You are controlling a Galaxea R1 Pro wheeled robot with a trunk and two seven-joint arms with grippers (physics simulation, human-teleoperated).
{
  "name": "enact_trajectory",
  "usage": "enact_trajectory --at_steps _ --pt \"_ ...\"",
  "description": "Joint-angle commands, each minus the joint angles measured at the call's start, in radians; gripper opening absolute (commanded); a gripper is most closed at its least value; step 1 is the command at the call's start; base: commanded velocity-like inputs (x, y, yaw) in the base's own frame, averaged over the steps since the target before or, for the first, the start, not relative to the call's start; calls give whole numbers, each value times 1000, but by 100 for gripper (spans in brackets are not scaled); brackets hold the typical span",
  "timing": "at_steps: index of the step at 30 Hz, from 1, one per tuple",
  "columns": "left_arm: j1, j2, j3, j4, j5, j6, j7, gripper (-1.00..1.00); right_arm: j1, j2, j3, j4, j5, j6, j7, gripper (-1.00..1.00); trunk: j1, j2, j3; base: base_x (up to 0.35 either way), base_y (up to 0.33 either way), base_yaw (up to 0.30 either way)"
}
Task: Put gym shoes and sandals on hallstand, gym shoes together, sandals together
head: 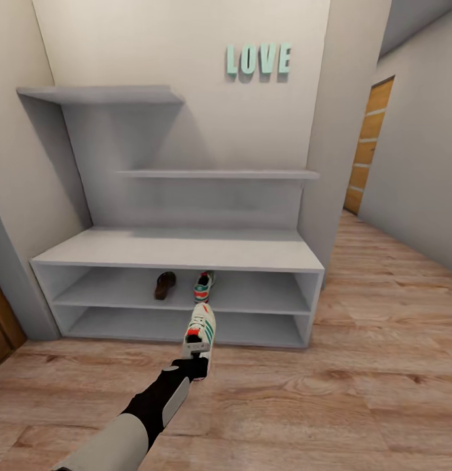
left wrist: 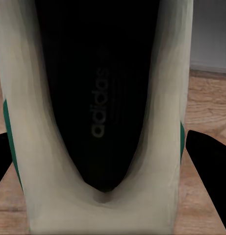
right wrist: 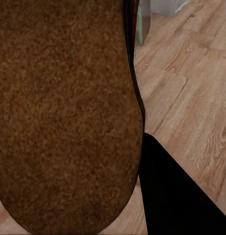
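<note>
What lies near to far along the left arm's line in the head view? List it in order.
Left gripper → held gym shoe → hallstand, with a second gym shoe and a sandal on its upper shelf → LOVE letters on the wall.

I see the light-grey bench [head: 180, 250] standing on the wood plank floor [head: 356, 386] against the wall. On its upper shelf, near the middle, a brown sandal [head: 165, 285] and a gym shoe [head: 203, 286] lie just beside each other, apart.
</note>
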Motion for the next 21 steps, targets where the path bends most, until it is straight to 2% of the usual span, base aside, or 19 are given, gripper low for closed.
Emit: enact_trajectory --at_steps 1,21 --pt "0 1 -8 -2 10 4 9 -100 -1 0 -1 -1 4 6 0 -100 0 0 -1 323 -130 0" --pt "0 1 -7 -2 11 6 9 -100 -1 0 -1 -1 5 6 0 -100 0 0 -1 245 -239 0"
